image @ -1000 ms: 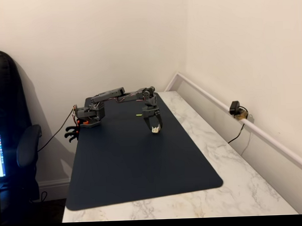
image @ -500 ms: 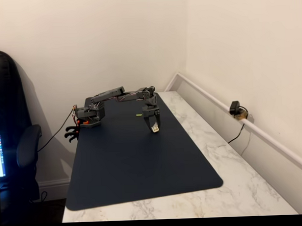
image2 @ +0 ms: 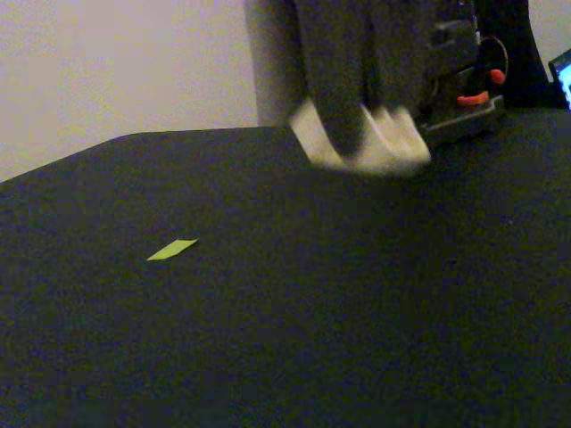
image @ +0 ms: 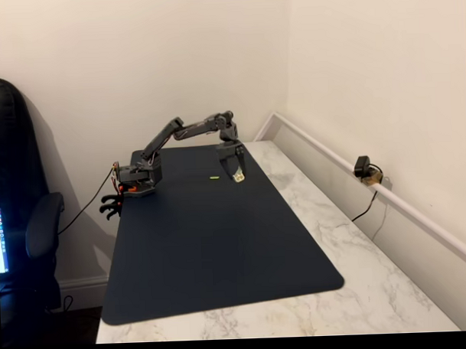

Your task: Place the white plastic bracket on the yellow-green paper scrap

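Note:
My dark gripper (image: 237, 175) hangs above the far part of the dark mat (image: 212, 244), a little right of the yellow-green paper scrap (image: 215, 178). A whitish lump, the white plastic bracket (image: 238, 177), sits at its tips and is off the mat. In the low fixed view the gripper (image2: 357, 147) is blurred by motion, with the pale bracket (image2: 393, 153) smeared across its tips above the mat. There the paper scrap (image2: 172, 250) lies flat to the lower left, apart from the gripper.
The arm's base (image: 137, 180) stands at the mat's far left corner. The marble table (image: 350, 247) runs along a wall rail with a small camera (image: 363, 168) on it. A black chair (image: 24, 228) stands off the table's left side.
The gripper has risen off the mat and drawn back toward the far edge, carrying the white lump with it. The paper scrap has stayed put.

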